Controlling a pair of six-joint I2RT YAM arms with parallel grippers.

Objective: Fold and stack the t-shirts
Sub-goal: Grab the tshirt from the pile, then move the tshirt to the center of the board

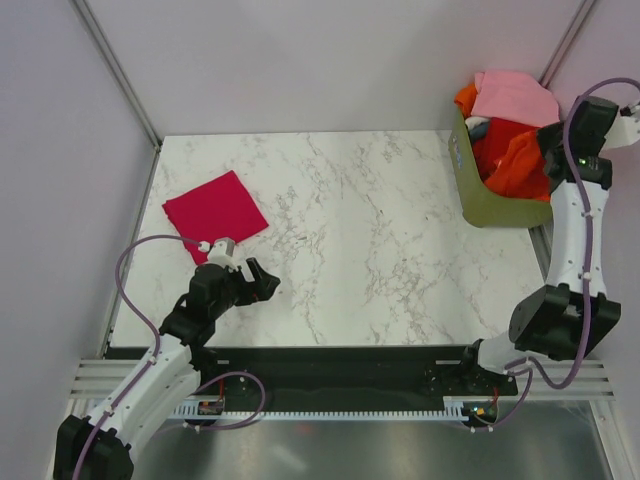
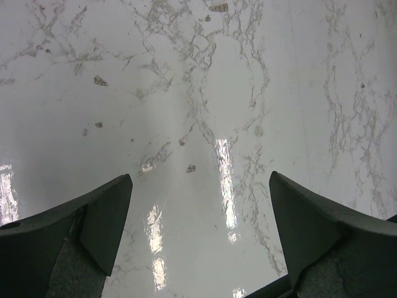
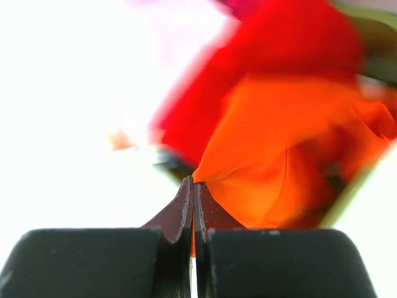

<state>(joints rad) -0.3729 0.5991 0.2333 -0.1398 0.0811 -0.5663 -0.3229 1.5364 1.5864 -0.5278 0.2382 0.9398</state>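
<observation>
A crimson-magenta t-shirt (image 1: 215, 212) lies folded into a flat square at the table's far left. An orange t-shirt (image 1: 520, 160) is bunched in the olive bin (image 1: 480, 205) at the far right. My right gripper (image 3: 193, 181) is shut on a pinch of this orange cloth (image 3: 291, 136), which fans out from its tips. Seen from above, the right gripper (image 1: 548, 158) is raised above the bin. My left gripper (image 1: 262, 284) hovers open just near of the folded shirt, and its wrist view shows only bare marble between its fingers (image 2: 102, 217).
The bin also holds a pink cloth (image 1: 515, 97) and a red one (image 1: 495, 140). Marble table (image 1: 370, 230) spans the middle. Frame posts stand at the far corners; a black rail (image 1: 330, 360) runs along the near edge.
</observation>
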